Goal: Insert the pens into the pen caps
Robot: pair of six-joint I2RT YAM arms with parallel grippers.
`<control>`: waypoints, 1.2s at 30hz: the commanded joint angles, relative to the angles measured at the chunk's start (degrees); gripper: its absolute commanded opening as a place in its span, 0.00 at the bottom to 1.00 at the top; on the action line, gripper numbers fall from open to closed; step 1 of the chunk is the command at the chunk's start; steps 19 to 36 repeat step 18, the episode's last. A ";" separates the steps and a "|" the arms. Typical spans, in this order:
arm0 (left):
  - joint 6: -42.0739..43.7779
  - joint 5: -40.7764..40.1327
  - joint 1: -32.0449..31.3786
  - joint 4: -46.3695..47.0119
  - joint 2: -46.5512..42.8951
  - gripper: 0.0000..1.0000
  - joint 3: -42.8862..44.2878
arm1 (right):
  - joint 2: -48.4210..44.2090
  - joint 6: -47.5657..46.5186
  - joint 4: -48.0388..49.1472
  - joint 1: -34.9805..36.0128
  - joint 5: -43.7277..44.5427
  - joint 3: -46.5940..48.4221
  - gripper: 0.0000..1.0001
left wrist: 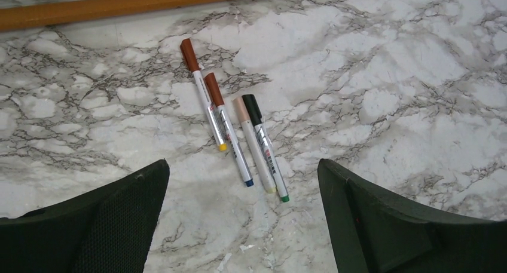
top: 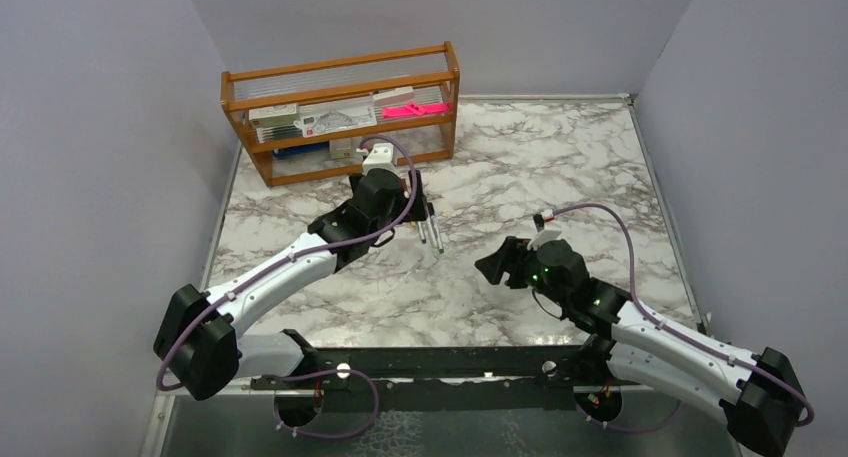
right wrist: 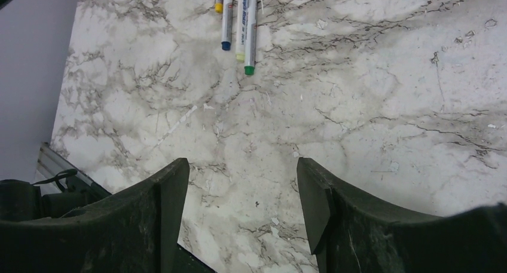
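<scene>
While the left gripper is hovering wide open and empty over four pens lying side by side on the marble table, each is wearing a cap: two red-brown caps, one peach cap, one black cap; the right gripper is standing with fingers parted, holding nothing; the wooden rack is holding boxed stationery and a pink item

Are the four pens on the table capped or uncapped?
All four pens are capped: the left wrist view shows two red-brown caps, one peach cap, one black cap seated on them.
</scene>
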 commanded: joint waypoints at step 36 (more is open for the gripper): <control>-2.71 -1.47 0.54 2.52 -16.06 0.99 -14.78 | -7.33 5.49 -9.49 0.03 7.66 2.84 0.69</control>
